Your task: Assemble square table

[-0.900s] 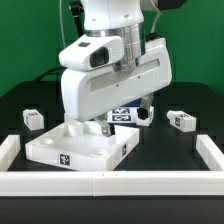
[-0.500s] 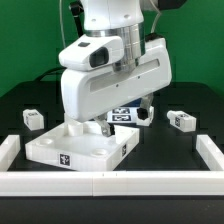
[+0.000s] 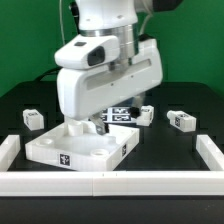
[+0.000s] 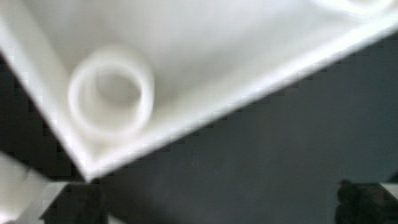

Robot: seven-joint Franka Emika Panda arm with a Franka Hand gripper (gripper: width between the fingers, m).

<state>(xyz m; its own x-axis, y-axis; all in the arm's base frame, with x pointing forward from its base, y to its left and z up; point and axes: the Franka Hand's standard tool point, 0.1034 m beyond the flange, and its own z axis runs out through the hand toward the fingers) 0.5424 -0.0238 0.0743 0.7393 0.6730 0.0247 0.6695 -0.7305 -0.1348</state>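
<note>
gripper (image 4: pixel 199 205) spread open, above a socket corner of the square table slab (image 4: pixel 214 70), leg blocks (image 3: pixel 180 120) nearby

Robotics laboratory bench: arm (image 3: pixel 105 70) mounted over black table (image 3: pixel 200 105), white rail (image 3: pixel 110 182) border, tagged leg (image 3: pixel 181 120), green backdrop (image 3: pixel 30 40).

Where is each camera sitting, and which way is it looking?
Exterior view: sits off the arm, outside the rail and a bit above the table. It faces in at the slab and the legs. The arm fills the middle.
Wrist view: rides on the wrist and looks down, close up and blurry, at a slab corner with its socket. Dark blurs at the edges may be fingers.
Shared: both views show the slab.
</note>
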